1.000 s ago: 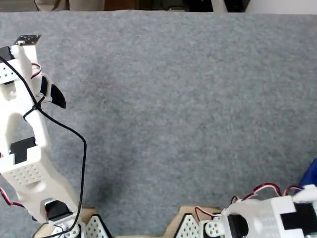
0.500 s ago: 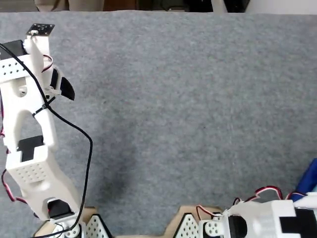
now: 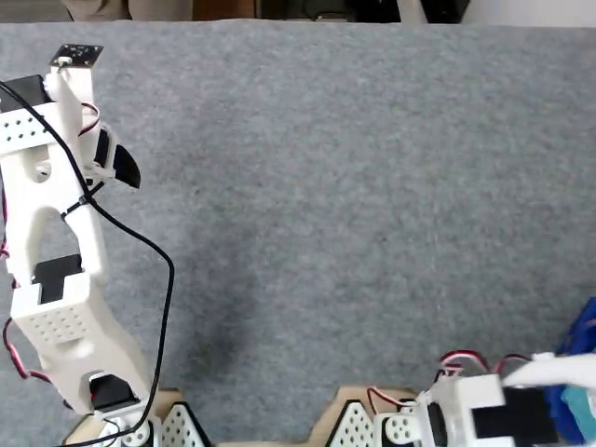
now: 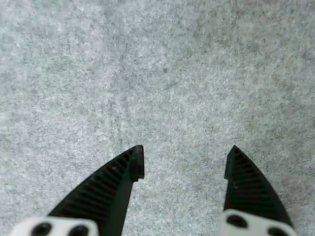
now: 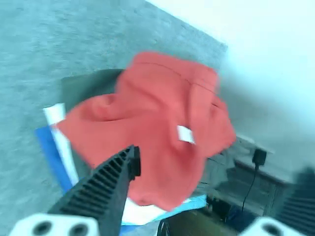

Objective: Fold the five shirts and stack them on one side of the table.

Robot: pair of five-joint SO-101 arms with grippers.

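Grey felt surface, with a dark strip of room beyond its far edge.

Left arm: stands along the left side of the surface and stretches away from the bases. Left jaws are partly open. Both black ribbed fingers hang over bare felt with nothing held (felt in plain view between the tips).

Right arm: low at the near right corner, turned toward the right edge. Right jaws are open and grip nothing. One finger is sharp in the wrist view; the other is a blur at the frame's border.

Shirts: a loose pile lies on the felt close to the surface's edge, in the right wrist view.
- Red shirt is on top, crumpled, with a small white tag showing.
- Under it are blue cloth with a white strip, a dark green piece and a pale blue edge.
- How many shirts the pile holds: cannot tell.

High view: a blue patch lies at the right edge, just beside the right arm.
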